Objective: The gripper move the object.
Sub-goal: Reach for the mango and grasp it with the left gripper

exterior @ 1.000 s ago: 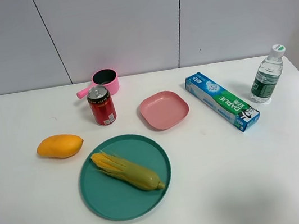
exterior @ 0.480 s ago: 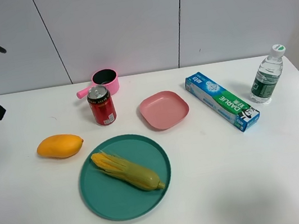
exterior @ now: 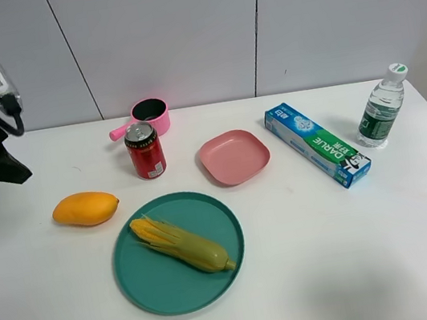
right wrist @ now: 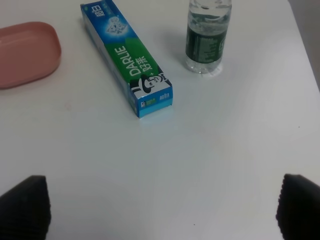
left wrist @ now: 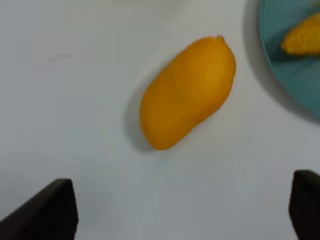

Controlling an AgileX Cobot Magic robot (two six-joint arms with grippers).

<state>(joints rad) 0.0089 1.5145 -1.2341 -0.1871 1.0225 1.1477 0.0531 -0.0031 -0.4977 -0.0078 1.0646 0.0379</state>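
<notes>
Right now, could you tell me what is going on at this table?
The left gripper hovers open over the table near the mango, with its wrist camera looking down at it. The mango lies beside the plate that holds the corn, and it is not yet touched. The right gripper is open too, holding nothing, near the toothpaste box.
</notes>
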